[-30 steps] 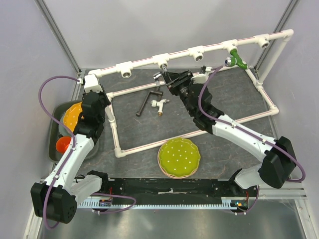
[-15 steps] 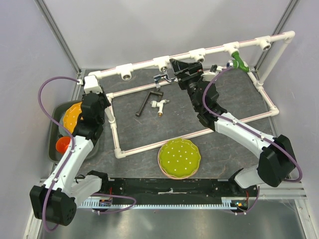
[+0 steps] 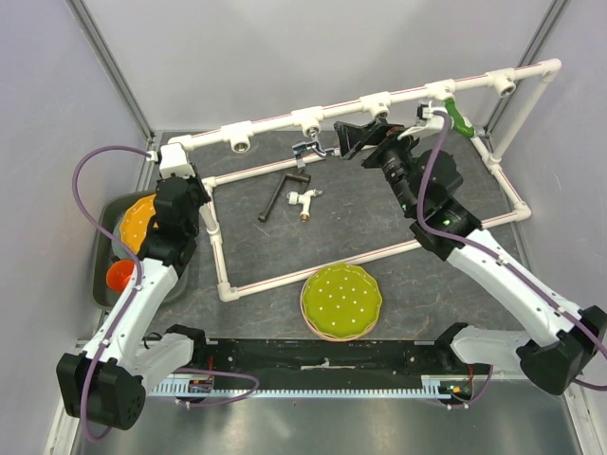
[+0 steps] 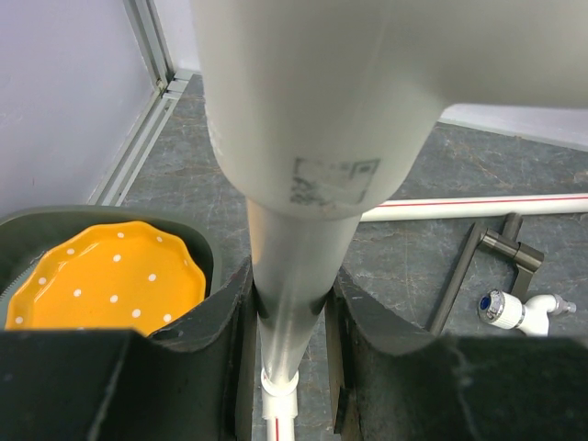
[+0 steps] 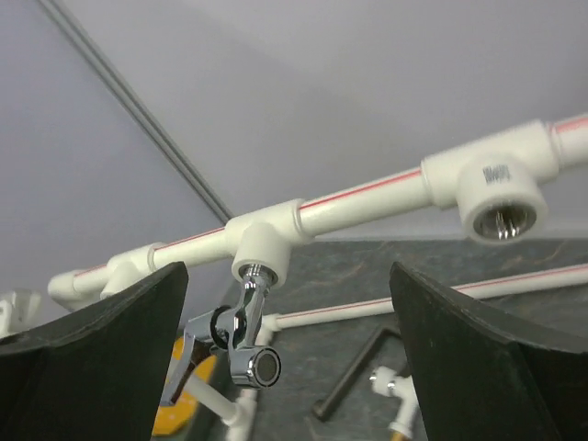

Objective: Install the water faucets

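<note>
Possibly only loosely seated: silver faucet (image 3: 305, 150), hanging crooked from a tee socket (image 3: 310, 120) on the top rail, at 12 o'clock of the mat (image 3: 256, 256); thread depth not visible. Could sag or drop out if bumped by a finger or shaken through the frame. Could also bind in the thread if turned further at that tilt. Worth checking for squareness before any more twisting.

Then the white faucet (image 3: 305, 199), not yet installed, lying loose on the mat at 6 o'clock of the silver one, just beside the black L-shaped bar (image 3: 278, 194) at its 10 o'clock. Likely to roll or skate away under an off-centre pinch; easy to catch together with the bar on a careless descent. Empty socket (image 5: 501, 197) at 3 o'clock of the occupied one, a plausible home for it.

Right gripper (image 3: 353, 139): spread wide, holding nothing, hovering at 3 o'clock of the silver faucet and apart from it. Seen from the wrist, fingers (image 5: 101, 354) framing the tap with open air on both sides, no contact.

Left gripper (image 4: 289, 312): closed snugly on the upright white pipe (image 4: 294, 248) at the frame's 9 o'clock corner, apparently bracing it. Risky to loosen during threading: would leave the rail free to swing and throw the alignment off.
</note>
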Robot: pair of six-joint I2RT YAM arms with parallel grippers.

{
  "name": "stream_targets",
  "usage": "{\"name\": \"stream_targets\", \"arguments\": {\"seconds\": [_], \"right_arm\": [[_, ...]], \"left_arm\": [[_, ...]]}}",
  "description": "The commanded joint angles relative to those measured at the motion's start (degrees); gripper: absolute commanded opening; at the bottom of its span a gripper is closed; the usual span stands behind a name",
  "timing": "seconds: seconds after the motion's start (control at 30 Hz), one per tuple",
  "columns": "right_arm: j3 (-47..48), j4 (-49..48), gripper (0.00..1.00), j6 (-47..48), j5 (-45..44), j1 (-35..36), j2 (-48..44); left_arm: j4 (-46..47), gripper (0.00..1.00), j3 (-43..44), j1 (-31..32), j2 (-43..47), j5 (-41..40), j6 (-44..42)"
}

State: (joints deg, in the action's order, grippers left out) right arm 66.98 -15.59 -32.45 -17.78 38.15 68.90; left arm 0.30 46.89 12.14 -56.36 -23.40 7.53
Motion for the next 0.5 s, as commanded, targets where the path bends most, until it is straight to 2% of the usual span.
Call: {"name": "stream_targets", "arguments": {"seconds": [0.0,0.03,0.07,0.13,0.2,0.37,0.47], "right_arm": [[12.01,20.39,0.98,31.17,7.66,1.57,-0.8],[13.95,23.56,0.98,40.35,6.63,4.01,-0.18],[16.4,27.94,0.98,44.88,3.92,6.12,1.04],[17.39,30.44,0.98,59.25,-6.17,13.04,2.19],[17.66,31.76,0.98,66.43,-12.42,16.85,3.95],[18.27,33.61,0.98,83.38,-20.26,20.9,7.64],[18.89,33.27,0.98,89.03,-23.17,22.58,9.48]], "left_arm": [[1.64,0.02,1.53,0.25,1.16,0.63,5.92],[1.64,0.02,1.62,0.25,1.08,0.72,5.92],[1.64,0.02,1.53,0.25,1.07,0.72,6.0],[1.64,0.02,1.45,0.25,1.08,0.72,6.01],[1.64,0.02,1.53,0.25,1.16,0.64,6.01],[1.64,0.02,1.45,0.25,1.25,0.55,5.92],[1.55,0.02,1.53,0.25,1.34,0.63,5.83]]}}
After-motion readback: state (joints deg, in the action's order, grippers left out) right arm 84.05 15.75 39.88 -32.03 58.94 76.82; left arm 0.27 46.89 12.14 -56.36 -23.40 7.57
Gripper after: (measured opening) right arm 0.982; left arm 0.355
